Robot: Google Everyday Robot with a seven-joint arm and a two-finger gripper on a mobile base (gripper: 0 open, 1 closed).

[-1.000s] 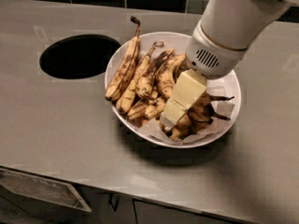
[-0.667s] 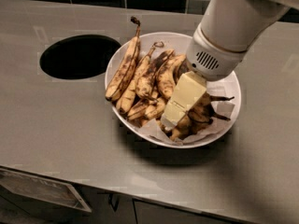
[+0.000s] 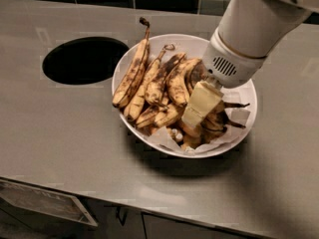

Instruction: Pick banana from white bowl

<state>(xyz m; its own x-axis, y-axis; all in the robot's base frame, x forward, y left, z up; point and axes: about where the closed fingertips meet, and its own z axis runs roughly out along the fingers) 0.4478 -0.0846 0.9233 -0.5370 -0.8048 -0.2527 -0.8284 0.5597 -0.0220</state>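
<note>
The white bowl (image 3: 149, 49) stands on the grey counter, lined with crumpled white paper and filled with several overripe bananas. A thick, curved banana (image 3: 178, 83), yellow with spots and dark brown at its upper end, lies in the middle of the pile. My gripper (image 3: 194, 116) reaches down from the upper right into the right half of the bowl, just right of that banana and among the bananas there. The cream-coloured gripper body hides what lies under it. Long, straighter speckled bananas (image 3: 132, 76) lie on the left side of the bowl.
A round dark hole (image 3: 83, 59) is cut into the counter (image 3: 65, 133) left of the bowl. Dark tiles run along the back wall. The counter's front edge runs along the bottom, with a cabinet front below it. My white arm (image 3: 254, 29) covers the upper right.
</note>
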